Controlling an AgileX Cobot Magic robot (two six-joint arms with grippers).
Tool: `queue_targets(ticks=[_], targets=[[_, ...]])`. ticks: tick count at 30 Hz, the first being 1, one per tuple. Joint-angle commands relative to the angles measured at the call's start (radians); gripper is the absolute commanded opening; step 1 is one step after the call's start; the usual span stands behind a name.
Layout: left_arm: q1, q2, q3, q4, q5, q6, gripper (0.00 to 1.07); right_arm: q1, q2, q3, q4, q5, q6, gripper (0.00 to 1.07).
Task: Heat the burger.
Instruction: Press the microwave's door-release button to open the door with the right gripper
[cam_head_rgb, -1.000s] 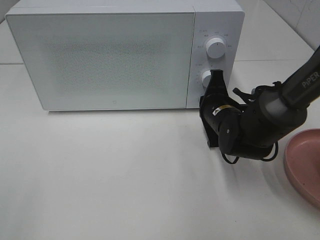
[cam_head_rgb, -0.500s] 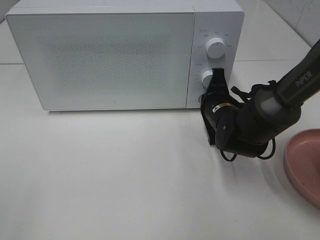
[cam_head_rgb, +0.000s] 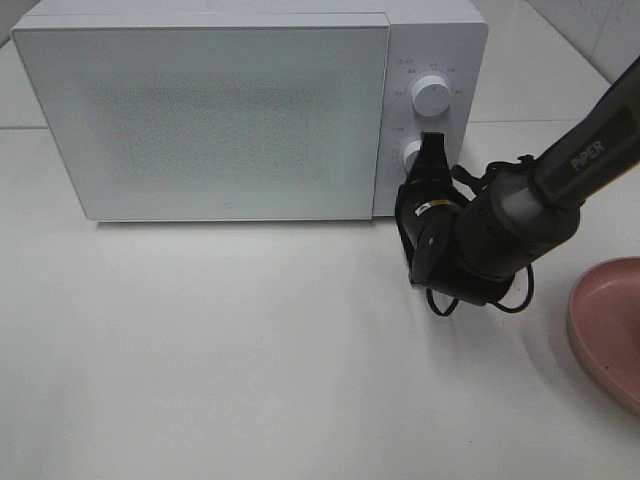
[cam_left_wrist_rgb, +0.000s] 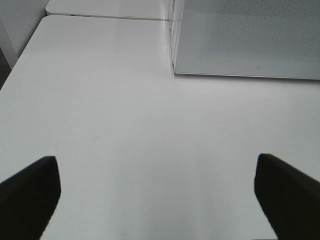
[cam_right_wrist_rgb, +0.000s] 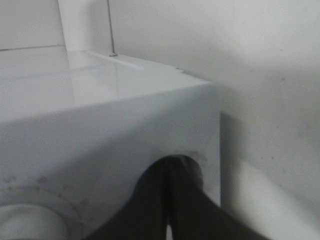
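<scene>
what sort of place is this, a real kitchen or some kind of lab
Probably a lab bench staged as a kitchen: a white microwave sits on a plain white table, a pink plate lies nearby, and the right gripper, shut, is at the microwave's control panel.

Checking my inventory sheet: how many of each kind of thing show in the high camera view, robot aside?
microwave: 1
dials: 2
pink plate: 1
burger: 0 in view
total: 4
</scene>
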Motion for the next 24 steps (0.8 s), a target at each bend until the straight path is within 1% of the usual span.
queue_targets(ticks=[1,7,18,20,23,24], targets=[[0.002,-0.017,0.003,-0.007,-0.015,0.001,0.98,-0.027,0.013,-0.116,-0.027,-0.224,-0.035,0.0],[0.002,-0.017,0.003,-0.006,-0.015,0.001,0.98,-0.027,0.015,-0.156,-0.034,-0.23,-0.085,0.0],[0.002,-0.017,0.003,-0.006,-0.015,0.001,0.98,-0.024,0.01,-0.155,-0.034,-0.221,-0.085,0.0],[0.002,-0.017,0.003,-0.006,-0.015,0.001,0.98,-0.008,0.009,-0.155,-0.042,-0.194,-0.084,0.0],[0.002,-0.017,0.003,-0.006,-0.015,0.001,0.98,-0.008,0.009,-0.155,-0.042,-0.19,-0.084,0.0],[0.002,-0.017,0.003,-0.006,-0.015,0.001,0.98,0.009,0.009,-0.155,-0.038,-0.174,-0.084,0.0]])
